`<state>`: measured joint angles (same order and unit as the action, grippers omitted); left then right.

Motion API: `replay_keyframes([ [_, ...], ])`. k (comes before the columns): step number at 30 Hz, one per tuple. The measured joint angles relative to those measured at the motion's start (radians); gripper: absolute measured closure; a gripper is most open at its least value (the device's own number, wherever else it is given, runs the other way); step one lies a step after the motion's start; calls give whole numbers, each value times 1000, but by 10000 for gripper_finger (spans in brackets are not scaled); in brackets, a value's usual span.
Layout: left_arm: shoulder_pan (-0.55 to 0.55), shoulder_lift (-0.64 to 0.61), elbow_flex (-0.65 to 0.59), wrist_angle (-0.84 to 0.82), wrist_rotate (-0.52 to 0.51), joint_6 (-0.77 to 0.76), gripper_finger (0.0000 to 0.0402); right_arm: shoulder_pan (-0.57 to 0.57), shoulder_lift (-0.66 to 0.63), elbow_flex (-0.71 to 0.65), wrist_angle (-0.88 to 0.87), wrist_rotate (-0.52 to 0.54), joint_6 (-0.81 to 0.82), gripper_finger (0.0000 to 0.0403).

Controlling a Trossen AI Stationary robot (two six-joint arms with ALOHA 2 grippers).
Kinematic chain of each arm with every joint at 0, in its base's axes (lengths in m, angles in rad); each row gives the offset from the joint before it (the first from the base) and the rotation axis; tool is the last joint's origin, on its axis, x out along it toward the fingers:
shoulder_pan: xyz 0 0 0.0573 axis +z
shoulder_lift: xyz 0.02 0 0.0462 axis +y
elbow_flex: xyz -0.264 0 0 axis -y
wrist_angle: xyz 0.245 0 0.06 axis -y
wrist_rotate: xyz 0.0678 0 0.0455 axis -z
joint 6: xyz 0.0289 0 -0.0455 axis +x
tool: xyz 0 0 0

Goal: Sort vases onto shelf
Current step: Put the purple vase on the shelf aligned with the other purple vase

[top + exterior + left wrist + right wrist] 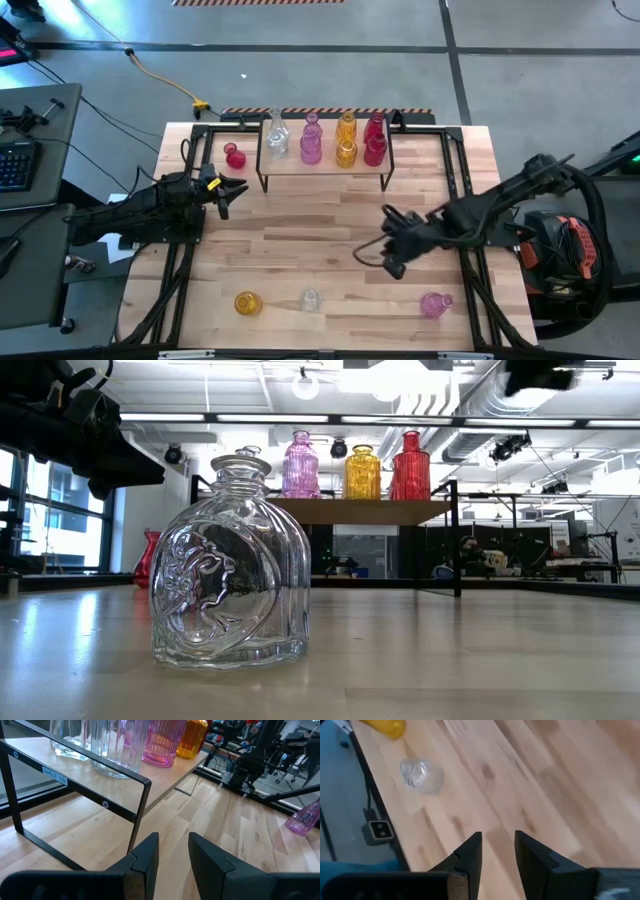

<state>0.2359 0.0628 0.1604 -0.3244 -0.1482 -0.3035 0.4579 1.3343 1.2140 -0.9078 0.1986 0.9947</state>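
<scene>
The left tool (238, 188) hovers over the desk (320, 250) near the shelf's left end, its fingers slightly parted and grasping nothing. A red vase (235, 156) stands on the desk just left of the shelf (325, 165), which carries what look like eight vases: clear, pink, amber and red. Along the desk's front edge lie an amber vase (247, 302), a clear vase (311, 299) and a pink vase (434, 304). The right tool (385, 240) hangs above mid-desk, fingers also a little apart, empty.
</scene>
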Motion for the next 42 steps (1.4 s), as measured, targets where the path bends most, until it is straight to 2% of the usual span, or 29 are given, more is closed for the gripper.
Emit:
replay_keyframes([
  [4, 0, 0, 0, 0, 0, 0, 307, 72, -44, 0, -69, 8, 199, 307],
  [10, 0, 0, 0, 0, 0, 0, 307, 150, -111, 0, -163, 4, 388, 307],
  [14, 0, 0, 0, 0, 0, 0, 307, 185, -147, 0, -271, -55, 544, 307],
  [20, 0, 0, 0, 0, 0, 0, 307, 269, -183, 0, -274, -149, 722, 307],
  [26, 0, 0, 0, 0, 0, 0, 307, 396, -179, 0, -297, -158, 903, 307],
  [32, 0, 0, 0, 0, 0, 0, 307, 497, -161, 0, -349, -146, 1045, 307],
  [42, 0, 0, 0, 0, 0, 0, 307, 582, -112, 0, -315, -143, 1149, 307],
])
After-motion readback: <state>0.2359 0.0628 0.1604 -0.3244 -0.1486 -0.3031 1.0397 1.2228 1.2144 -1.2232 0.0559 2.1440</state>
